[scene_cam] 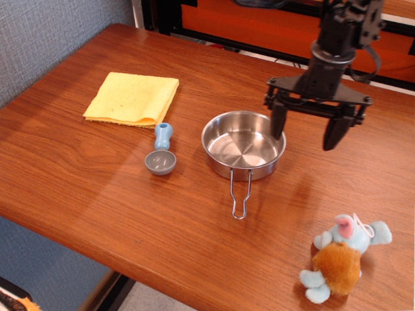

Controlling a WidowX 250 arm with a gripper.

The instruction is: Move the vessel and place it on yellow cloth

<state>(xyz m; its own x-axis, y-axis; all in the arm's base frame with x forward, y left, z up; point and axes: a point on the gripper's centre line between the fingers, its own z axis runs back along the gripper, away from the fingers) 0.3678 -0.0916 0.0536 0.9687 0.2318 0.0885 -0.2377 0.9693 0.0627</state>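
Note:
The vessel is a round, shallow steel pan in the middle of the wooden table, its wire loop handle pointing toward the front edge. The yellow cloth lies folded at the back left, apart from the pan. My gripper hangs open and empty above the table just right of the pan. One finger is over the pan's right rim and the other is farther right.
A small blue-grey scoop with a light blue handle lies between cloth and pan. A plush toy lies at the front right. The table's front edge runs diagonally. An orange and black frame stands behind the table.

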